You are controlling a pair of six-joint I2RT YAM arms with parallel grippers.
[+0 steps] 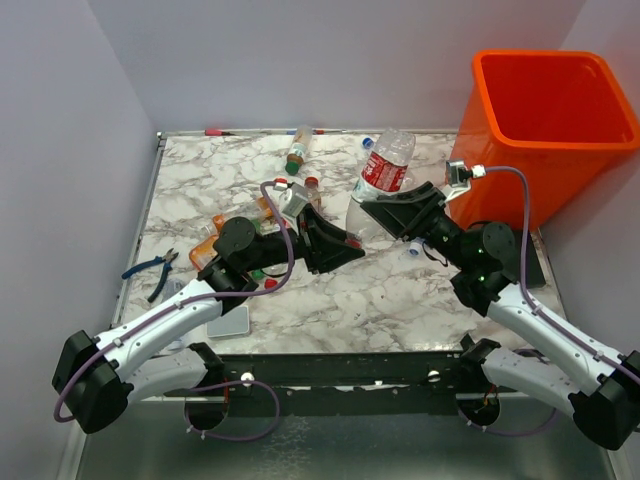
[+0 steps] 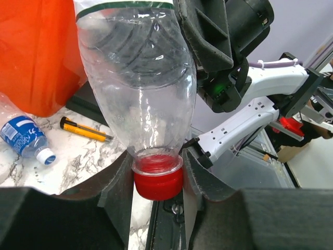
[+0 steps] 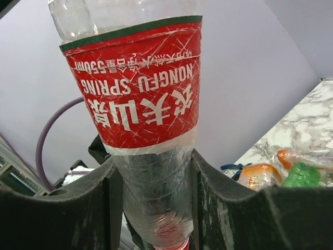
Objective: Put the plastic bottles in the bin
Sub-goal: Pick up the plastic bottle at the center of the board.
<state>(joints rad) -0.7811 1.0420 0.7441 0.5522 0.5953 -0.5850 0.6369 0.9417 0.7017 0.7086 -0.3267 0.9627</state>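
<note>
Clear plastic with a red label: one bottle (image 1: 385, 165) is held between both arms. Out to the left of the left gripper (image 2: 158, 174), other bottles (image 1: 212, 228) lie on the marble table (image 1: 400, 290). The left gripper is pinched narrow on the held bottle's red cap (image 2: 158, 183), one finger against each side. The right gripper (image 3: 153, 169) clamps the same bottle's body just under the label. The orange bin (image 1: 560, 190) stands just to the right gripper's right.
</note>
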